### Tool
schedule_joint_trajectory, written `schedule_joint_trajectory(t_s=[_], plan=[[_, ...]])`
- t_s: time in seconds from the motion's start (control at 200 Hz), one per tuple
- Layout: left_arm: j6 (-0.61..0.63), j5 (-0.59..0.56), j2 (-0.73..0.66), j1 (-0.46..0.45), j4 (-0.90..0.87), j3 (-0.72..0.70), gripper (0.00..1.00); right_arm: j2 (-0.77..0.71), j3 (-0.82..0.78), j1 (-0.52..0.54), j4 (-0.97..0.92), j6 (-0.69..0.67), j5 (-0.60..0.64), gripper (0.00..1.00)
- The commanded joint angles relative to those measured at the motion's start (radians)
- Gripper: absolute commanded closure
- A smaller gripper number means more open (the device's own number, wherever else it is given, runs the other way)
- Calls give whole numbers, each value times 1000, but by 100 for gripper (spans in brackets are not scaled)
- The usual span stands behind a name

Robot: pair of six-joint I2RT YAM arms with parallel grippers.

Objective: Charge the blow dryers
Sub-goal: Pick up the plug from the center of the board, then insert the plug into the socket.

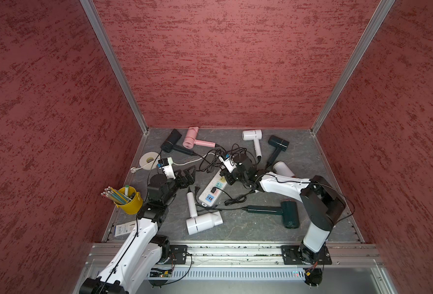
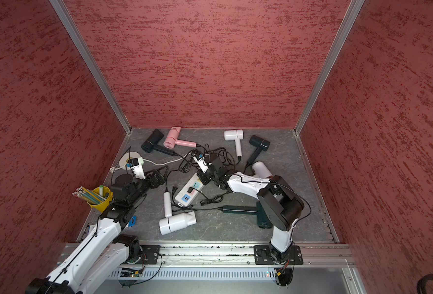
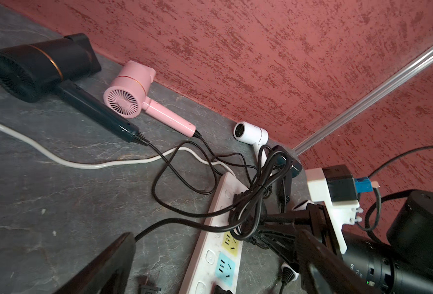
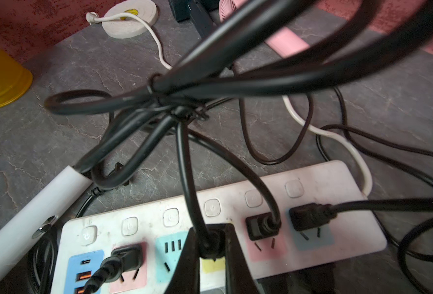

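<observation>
My right gripper [image 4: 211, 229] grasps 1 black plug [image 4: 210, 245] above the power strip [image 4: 325, 183]; my left gripper [image 1: 187, 174], beside it, hangs released.

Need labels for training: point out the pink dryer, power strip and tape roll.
pink dryer [image 1: 190, 138]: a top view, on its barrel.
power strip [image 4: 333, 178]: right wrist view, on its white end.
tape roll [image 1: 143, 162]: a top view, on its white ring.
</observation>
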Motion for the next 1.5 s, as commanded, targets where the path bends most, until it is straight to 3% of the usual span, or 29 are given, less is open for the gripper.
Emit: schedule_joint_trajectory(t_s=[0.0,0.281,0.586,1.498], plan=[[-43,19,22,42,-22,-9,0,20,1,-2,57,-32,31,100],[-73,59,67,112,-43,2,0,69,23,-2,31,-46,41,100],[-67,49,39,112,-48,-6,0,94,26,0,6,-69,60,100],[-64,30,-1,112,-51,-20,0,64,13,18,-34,-76,-36,100]])
